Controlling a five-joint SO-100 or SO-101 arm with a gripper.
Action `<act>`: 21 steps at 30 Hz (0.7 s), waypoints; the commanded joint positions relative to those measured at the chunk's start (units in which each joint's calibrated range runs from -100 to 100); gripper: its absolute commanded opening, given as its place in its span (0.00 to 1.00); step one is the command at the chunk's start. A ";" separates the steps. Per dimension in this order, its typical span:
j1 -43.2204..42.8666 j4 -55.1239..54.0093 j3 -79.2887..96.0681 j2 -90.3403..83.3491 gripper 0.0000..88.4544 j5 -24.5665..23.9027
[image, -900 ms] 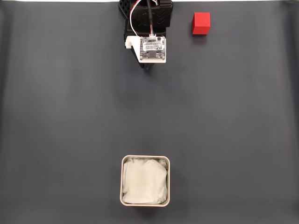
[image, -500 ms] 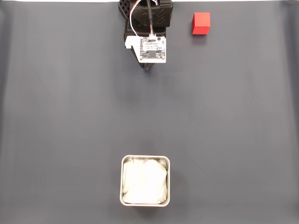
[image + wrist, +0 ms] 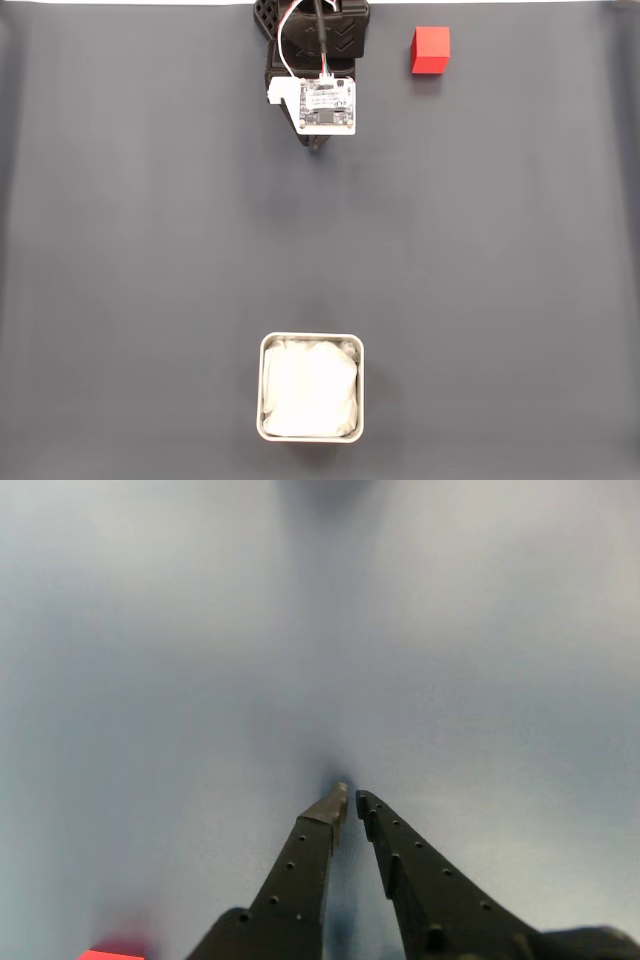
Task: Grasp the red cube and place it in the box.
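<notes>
Where it sits apart, the red cube [image 3: 431, 50] looks plain, matte.

Dark grey mat [image 3: 150, 250], evenly lit, thin white top edge [image 3: 120, 2]

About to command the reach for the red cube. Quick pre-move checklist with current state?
1. Red cube free on the mat, nothing touching it: ok.
2. Gripper empty: ok.
3. Gripper open enough for the cube: not ok, tips nearly together in the wrist view.
4. Gripper lined up with the cube: not ok, in the fixed view the arm sits left of it.
5. Box empty but for its cloth lining: ok.
6. Mat between cube and box free of obstacles: ok.
</notes>
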 commanded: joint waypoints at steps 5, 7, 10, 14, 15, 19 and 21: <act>1.18 -6.26 -0.37 0.17 0.00 -0.15; 1.46 -11.58 -2.19 0.95 0.00 -0.44; 1.25 -18.06 -9.22 5.29 0.00 -1.12; 0.89 -19.70 -21.99 11.44 0.00 -1.07; 0.89 -19.70 -24.46 13.00 0.00 -0.88; 1.18 -19.13 -33.03 18.98 0.00 -0.44; 1.32 -18.22 -37.14 21.84 0.00 -0.44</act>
